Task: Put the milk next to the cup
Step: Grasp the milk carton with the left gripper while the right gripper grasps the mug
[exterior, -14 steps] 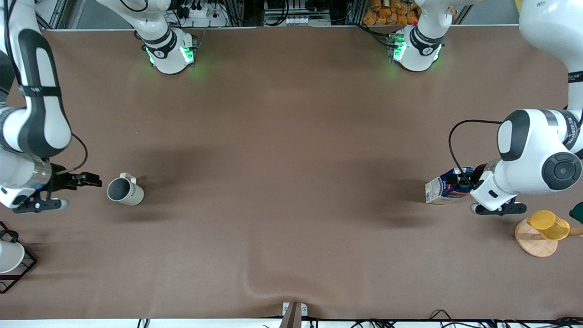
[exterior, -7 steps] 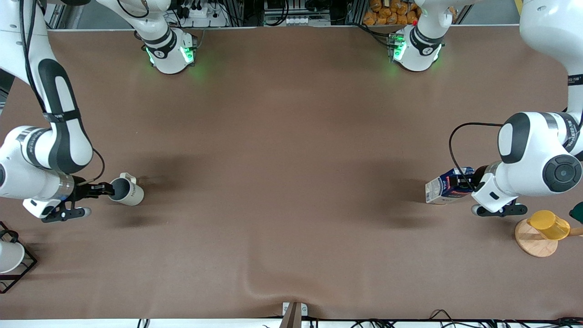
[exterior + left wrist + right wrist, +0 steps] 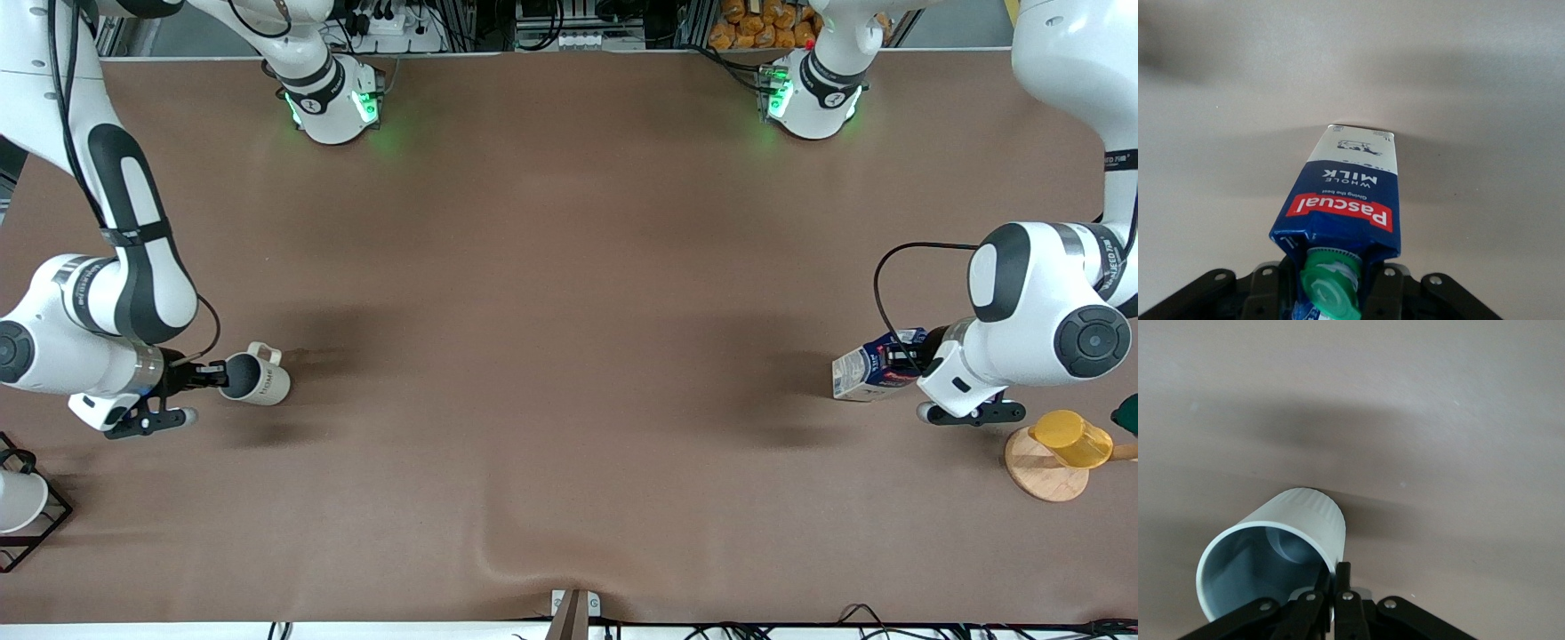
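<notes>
The milk (image 3: 867, 364) is a dark blue carton with a red band, standing upright on the table at the left arm's end. My left gripper (image 3: 914, 359) is shut on its gable top. In the left wrist view the carton (image 3: 1346, 193) shows its green cap (image 3: 1331, 283) between my fingers (image 3: 1386, 293). The cup (image 3: 260, 380), a cream mug with dark lettering, stands upright at the right arm's end. My right gripper (image 3: 216, 374) is shut on its rim. In the right wrist view the cup (image 3: 1281, 540) has one finger (image 3: 1346, 583) outside the rim and the other inside.
A yellow cup (image 3: 1071, 437) hangs on a wooden stand with a round base nearer the front camera than the milk. A plain white cup (image 3: 18, 498) sits in a black wire frame (image 3: 49, 524) at the right arm's end. The brown cloth has a ridge (image 3: 524, 556) near the front edge.
My right gripper moved to the cup, closed on its rim and shifted it toward the left arm's end. The left gripper and the milk barely moved.
</notes>
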`<control>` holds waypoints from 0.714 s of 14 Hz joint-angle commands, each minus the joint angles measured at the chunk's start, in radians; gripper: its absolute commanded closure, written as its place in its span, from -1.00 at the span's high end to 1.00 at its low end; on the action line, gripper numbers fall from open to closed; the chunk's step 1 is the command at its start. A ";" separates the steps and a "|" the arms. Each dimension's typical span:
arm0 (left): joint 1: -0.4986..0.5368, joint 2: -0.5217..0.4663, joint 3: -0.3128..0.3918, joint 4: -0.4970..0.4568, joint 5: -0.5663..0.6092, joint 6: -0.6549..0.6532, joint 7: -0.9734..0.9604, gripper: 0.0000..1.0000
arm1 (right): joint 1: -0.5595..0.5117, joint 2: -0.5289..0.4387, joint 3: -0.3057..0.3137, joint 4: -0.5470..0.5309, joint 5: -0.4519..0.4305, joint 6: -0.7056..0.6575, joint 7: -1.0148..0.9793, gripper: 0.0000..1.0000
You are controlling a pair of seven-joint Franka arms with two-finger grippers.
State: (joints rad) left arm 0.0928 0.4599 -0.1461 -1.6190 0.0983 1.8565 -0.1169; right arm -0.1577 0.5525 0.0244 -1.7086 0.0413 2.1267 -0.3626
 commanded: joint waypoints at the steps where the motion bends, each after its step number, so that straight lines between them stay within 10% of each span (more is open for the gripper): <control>1: 0.001 -0.032 -0.006 0.016 0.023 -0.007 0.000 -0.39 | 0.000 -0.005 0.034 0.027 0.066 -0.011 0.014 -1.00; 10: -0.010 -0.041 -0.013 0.063 0.012 -0.052 0.010 -0.39 | 0.179 -0.046 0.048 0.187 0.114 -0.247 0.405 -1.00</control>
State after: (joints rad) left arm 0.0841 0.4330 -0.1553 -1.5763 0.0983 1.8443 -0.1169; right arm -0.0262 0.5343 0.0762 -1.5406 0.1438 1.9174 -0.0532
